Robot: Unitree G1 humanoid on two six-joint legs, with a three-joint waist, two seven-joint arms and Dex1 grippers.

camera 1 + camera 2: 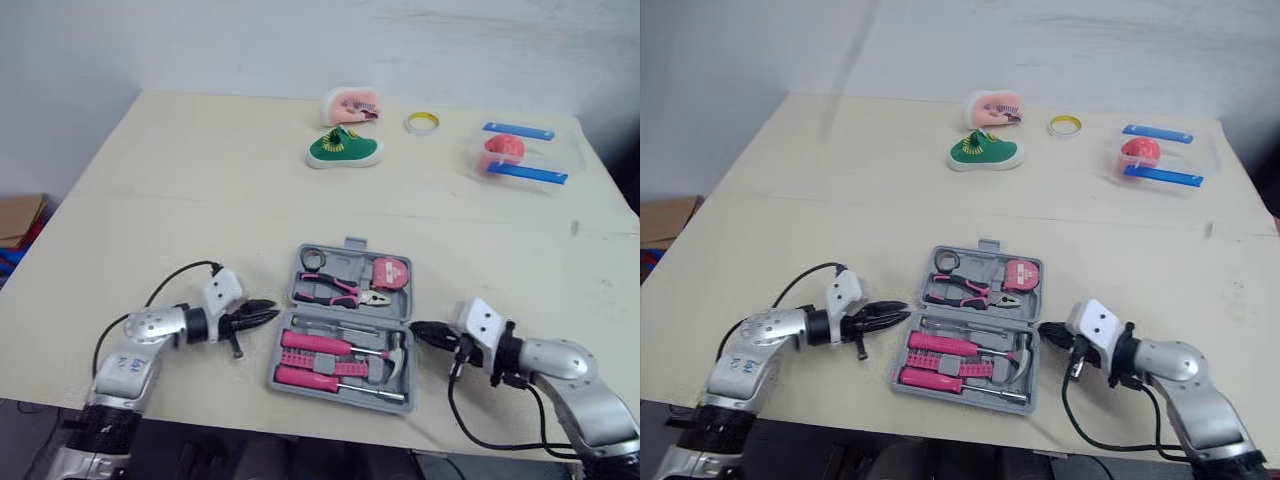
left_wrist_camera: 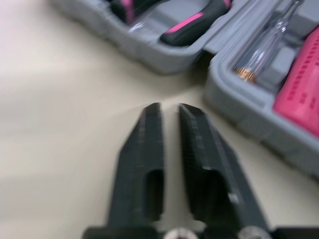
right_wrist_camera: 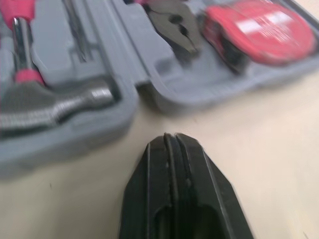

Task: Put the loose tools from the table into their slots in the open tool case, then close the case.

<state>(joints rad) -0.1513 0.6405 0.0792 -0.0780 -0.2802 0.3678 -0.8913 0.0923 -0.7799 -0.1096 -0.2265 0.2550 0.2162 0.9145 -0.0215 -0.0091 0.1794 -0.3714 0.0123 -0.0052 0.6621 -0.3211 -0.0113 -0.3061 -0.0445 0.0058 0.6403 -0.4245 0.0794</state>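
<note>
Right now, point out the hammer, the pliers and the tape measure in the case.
hammer [image 1: 398,352], left eye view, steel head.
pliers [image 1: 338,289], left eye view, pink handles.
tape measure [image 1: 389,272], left eye view, red housing.

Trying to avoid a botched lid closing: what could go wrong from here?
The tool case lies close to the table's near edge; a shove while folding it could slide it off. The left gripper and right gripper sit low beside its hinge line, so a push there may spin the case rather than lift a half.
</note>
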